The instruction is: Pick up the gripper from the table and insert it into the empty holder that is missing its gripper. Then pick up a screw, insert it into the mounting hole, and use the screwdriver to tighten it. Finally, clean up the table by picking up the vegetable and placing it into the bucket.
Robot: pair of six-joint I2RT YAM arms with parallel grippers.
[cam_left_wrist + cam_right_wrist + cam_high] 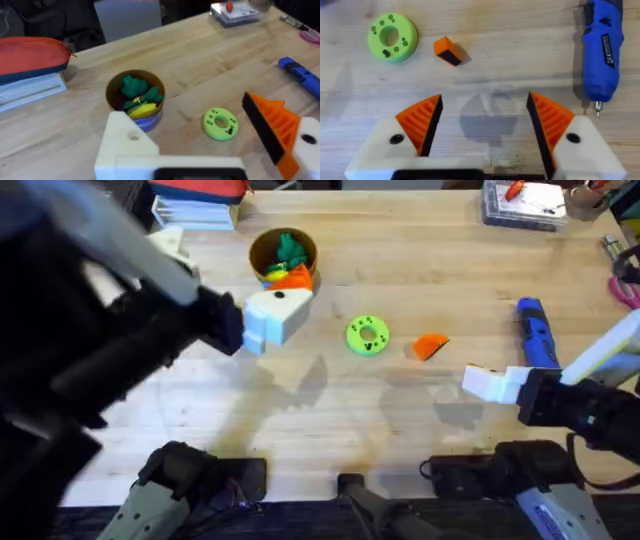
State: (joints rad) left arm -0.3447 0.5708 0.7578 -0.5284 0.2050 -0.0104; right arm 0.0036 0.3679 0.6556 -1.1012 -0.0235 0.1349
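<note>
The gripper piece, a small orange wedge (430, 346) (447, 50), lies on the table between the green disc (367, 335) (220, 123) (392, 36) and the blue screwdriver (536, 332) (603, 47) (301, 74). My right gripper (482, 383) (484, 100) is open just in front of the wedge, both orange pads in place. My left gripper (280, 305) (184, 111) hovers open near the bucket (283, 256) (135, 100). One of its fingers is a bare white holder (125, 145); the other carries an orange pad (275, 125). The bucket holds green toys with a yellow piece. The screw and the vegetable are out of view.
Books with a red pouch (30, 57) sit at the back left. A clear box (523, 202) stands at the back right, with pens (622, 275) at the right edge. The raised left arm (90, 350) covers the table's left side in the overhead view.
</note>
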